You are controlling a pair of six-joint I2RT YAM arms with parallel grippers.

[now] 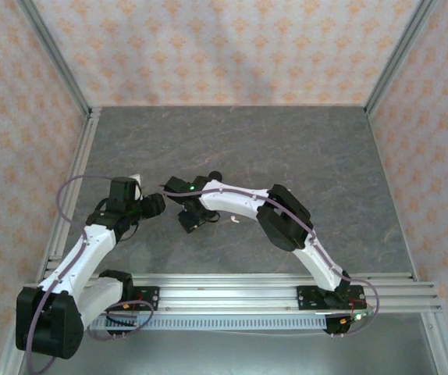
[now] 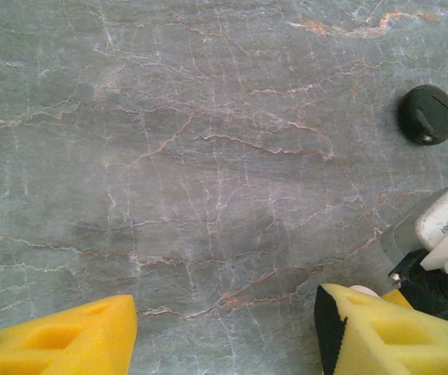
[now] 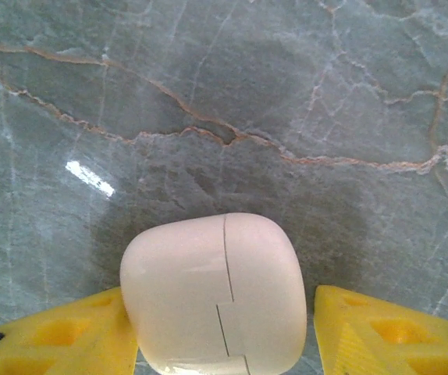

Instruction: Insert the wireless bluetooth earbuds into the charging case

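My left hand is hanging partly open over bare bench, holding nothing. Just right of it, my right hand is straddling the shut white case. One finger is touching it and the other is sitting just beside it, so I cannot tell whether it is gripping. A round black case is lying beyond. A tiny white earbud is resting just right of that hand.

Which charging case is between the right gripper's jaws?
The white case, between the jaws of the right gripper; the black case lies apart on the table.
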